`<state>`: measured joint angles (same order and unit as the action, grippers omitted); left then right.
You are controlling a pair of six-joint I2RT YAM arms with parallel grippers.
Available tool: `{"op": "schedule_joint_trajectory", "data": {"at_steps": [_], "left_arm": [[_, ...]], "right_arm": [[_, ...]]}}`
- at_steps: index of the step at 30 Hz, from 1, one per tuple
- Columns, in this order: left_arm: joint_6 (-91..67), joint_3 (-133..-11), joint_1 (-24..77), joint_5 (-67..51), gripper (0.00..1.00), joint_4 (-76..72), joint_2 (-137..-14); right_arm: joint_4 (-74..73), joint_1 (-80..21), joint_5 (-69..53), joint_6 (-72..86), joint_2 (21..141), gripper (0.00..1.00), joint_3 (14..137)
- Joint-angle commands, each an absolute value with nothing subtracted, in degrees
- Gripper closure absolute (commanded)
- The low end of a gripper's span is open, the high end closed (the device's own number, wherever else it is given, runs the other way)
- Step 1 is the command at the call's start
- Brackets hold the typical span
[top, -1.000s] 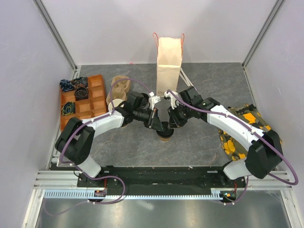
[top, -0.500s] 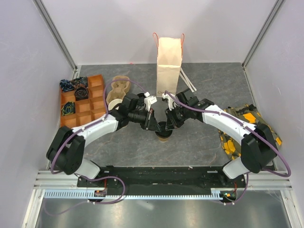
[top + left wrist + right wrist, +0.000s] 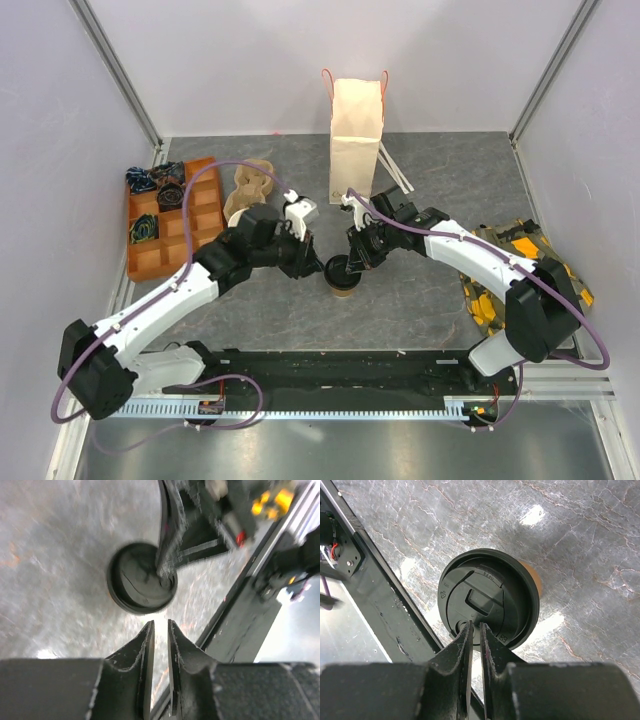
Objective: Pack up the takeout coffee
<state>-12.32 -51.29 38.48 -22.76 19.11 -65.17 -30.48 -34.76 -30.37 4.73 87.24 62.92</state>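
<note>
The takeout coffee is a tan paper cup with a black lid, upright on the grey table. In the right wrist view its lid fills the middle and the tan side shows. My right gripper is shut, with its tips resting on the right part of the lid. My left gripper is slightly open and empty, just left of the cup and apart from it. In the left wrist view the lid lies beyond my left gripper, with the right fingers on top of it.
A cream paper bag stands upright behind the cup. An orange divided tray and a cardboard cup carrier sit at the left. White sticks lie beside the bag. A yellow-black packet lies at the right.
My left arm has drawn back to the left, and its gripper has come off the cup. My right gripper has stayed on the lid. The cup has not moved.
</note>
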Motion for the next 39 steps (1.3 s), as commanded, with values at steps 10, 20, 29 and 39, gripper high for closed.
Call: {"op": "schedule_joint_trajectory", "data": {"at_steps": [10,20,29,39], "left_arm": [[-17.4,-58.44,49.04,1.65,0.86,24.78,-73.04],[-19.95,-60.65,51.77,4.31,0.94,26.11,-73.2],[-22.23,-56.6,48.62,-3.23,0.98,23.02,-83.84],[-23.82,-59.15,45.08,-8.09,0.98,26.37,-81.57]], "right_arm": [[-30.15,-34.89,-29.79,7.12,89.12,0.8,61.52],[-29.79,-34.81,-29.79,7.73,89.56,0.8,61.08],[-29.09,-34.45,-29.53,7.91,89.82,0.81,59.77],[-28.92,-34.19,-29.53,7.65,90.18,0.82,59.33]]}}
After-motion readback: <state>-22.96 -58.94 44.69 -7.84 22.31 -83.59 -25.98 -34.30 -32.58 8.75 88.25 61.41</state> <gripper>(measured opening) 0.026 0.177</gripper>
